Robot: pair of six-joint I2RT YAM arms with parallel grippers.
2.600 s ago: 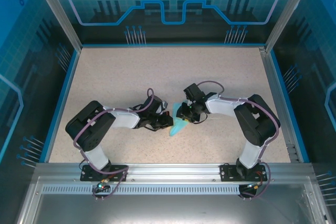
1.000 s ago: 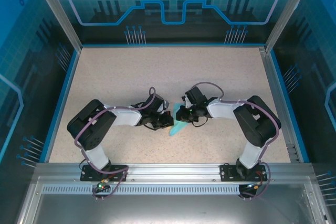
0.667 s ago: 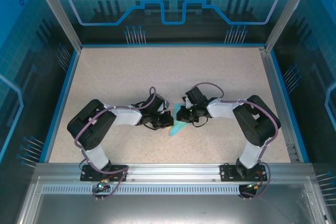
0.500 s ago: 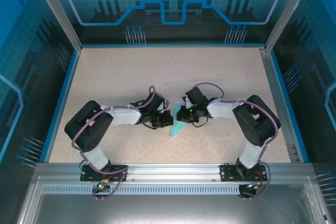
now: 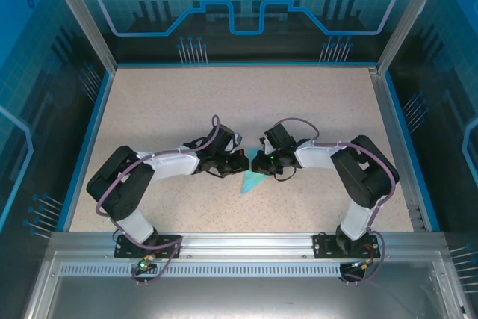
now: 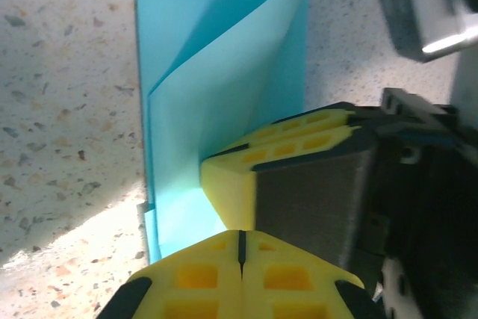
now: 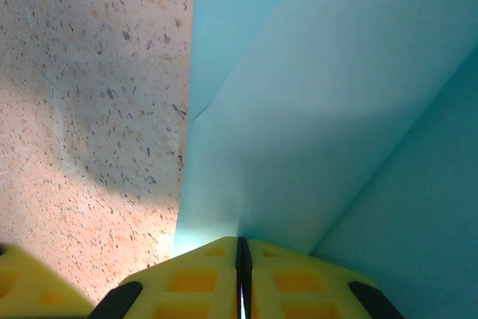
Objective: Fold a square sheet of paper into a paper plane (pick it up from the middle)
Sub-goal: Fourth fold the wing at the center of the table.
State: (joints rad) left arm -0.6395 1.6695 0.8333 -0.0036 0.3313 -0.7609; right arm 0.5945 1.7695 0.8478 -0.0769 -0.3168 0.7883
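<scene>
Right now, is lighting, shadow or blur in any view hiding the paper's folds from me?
Top external: even and sharp, though the paper is tiny in frame. Left wrist: a bright patch on the table lower left; shading separates the paper's layers clearly. Right wrist: a soft shadow darkens the table, and the paper looks close and soft-edged.

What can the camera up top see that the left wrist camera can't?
Up top: the whole left arm and right arm, the left gripper and right gripper meeting on the table, blue walls around. Left wrist: layers of the blue paper curling open, and the left jaws pressed shut. Both: the paper on the speckled table, with the right gripper at it.
</scene>
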